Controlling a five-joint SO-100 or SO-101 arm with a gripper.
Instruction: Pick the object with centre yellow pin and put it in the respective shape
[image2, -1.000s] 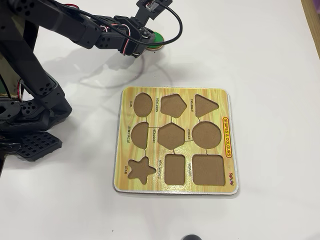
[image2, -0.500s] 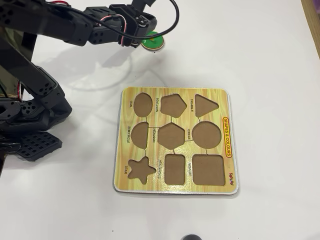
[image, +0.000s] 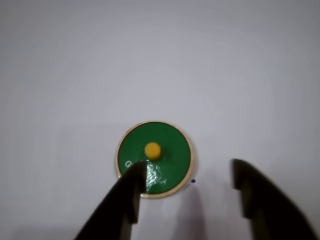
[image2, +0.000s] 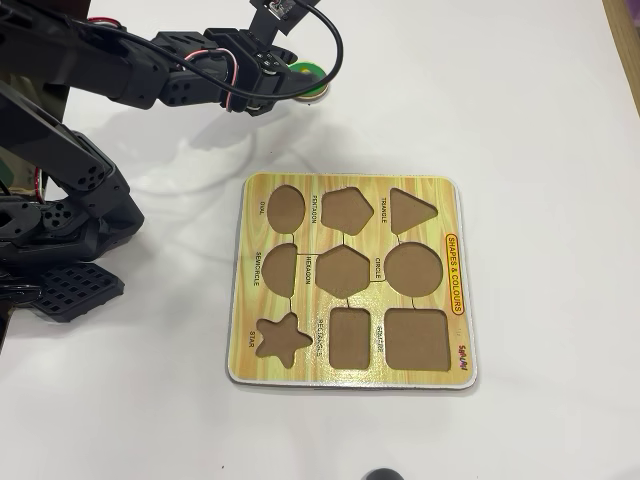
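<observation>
Near the far edge of the white table (image2: 540, 120), the green disc with the yellow knob (image: 154, 157) is lying flat on the bare surface; overhead, only its right part (image2: 312, 72) is showing past the arm's wrist. The gripper (image: 189, 177) is hanging just over it with jaws spread wide, gripping nothing. In the wrist view, the left finger (image: 131, 187) is overlapping the disc's lower left rim, and the right finger (image: 247, 187) is standing clear off to the disc's right, over bare table. Yellow knob sitting just above the left fingertip, not between the jaws.

The yellow wood-grain puzzle board (image2: 450, 200) is lying toward the table's middle, well apart from the disc. Its circle cut-out (image2: 414, 269), labelled CIRCLE, is sitting empty at the board's right side, between the triangle cut-out (image2: 411, 211) and the square cut-out (image2: 415, 338).
</observation>
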